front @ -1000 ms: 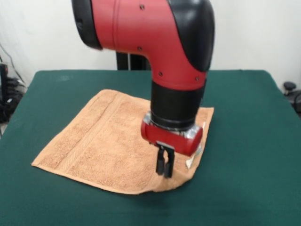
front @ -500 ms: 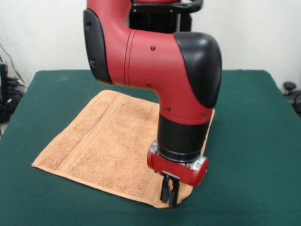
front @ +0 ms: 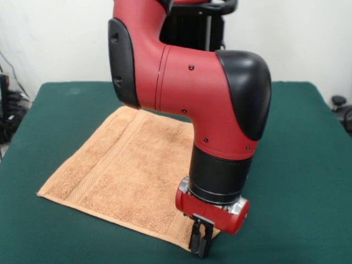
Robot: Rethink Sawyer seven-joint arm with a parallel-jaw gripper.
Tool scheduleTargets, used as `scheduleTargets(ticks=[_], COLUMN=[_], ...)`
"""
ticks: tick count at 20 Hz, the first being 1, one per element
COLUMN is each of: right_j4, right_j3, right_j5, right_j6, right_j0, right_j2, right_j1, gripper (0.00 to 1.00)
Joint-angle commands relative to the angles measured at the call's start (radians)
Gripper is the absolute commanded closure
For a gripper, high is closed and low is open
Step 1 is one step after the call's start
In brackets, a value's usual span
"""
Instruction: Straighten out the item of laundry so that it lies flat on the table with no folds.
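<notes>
Held in the pincer point(front: 199, 246), the towel's point(front: 126, 170) near corner.

A towel point(front: 126, 170) lies spread on the tabletop point(front: 297, 165), set left of the tabletop's middle, with bare surface on every side of it. The robot arm point(front: 214, 104) comes down over the towel's right part and hides much of that side. The gripper point(front: 199, 246) hangs at the towel's near right corner, its tips down at the cloth's edge close to the tabletop's near edge. The towel's left corner reaches out toward the tabletop's left edge, and its far corner lies behind the arm's upper part.
</notes>
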Motion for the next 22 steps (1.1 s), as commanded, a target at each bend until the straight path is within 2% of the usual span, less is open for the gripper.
scheduleTargets(ticks=[1,5,6,22], right_j4=[0.044,0.059,0.060,0.090], right_j3=[0.032,0.034,0.030,0.066], right_j5=[-0.101,-0.107,-0.119,-0.089], right_j6=[0.262,0.251,0.248,0.192], right_j0=[0.029,0.033,0.040,0.034], right_j2=[0.036,0.024,0.010,0.018], right_j1=[0.170,0.172,0.175,0.139], gripper=[1.00,1.00,0.00,0.00])
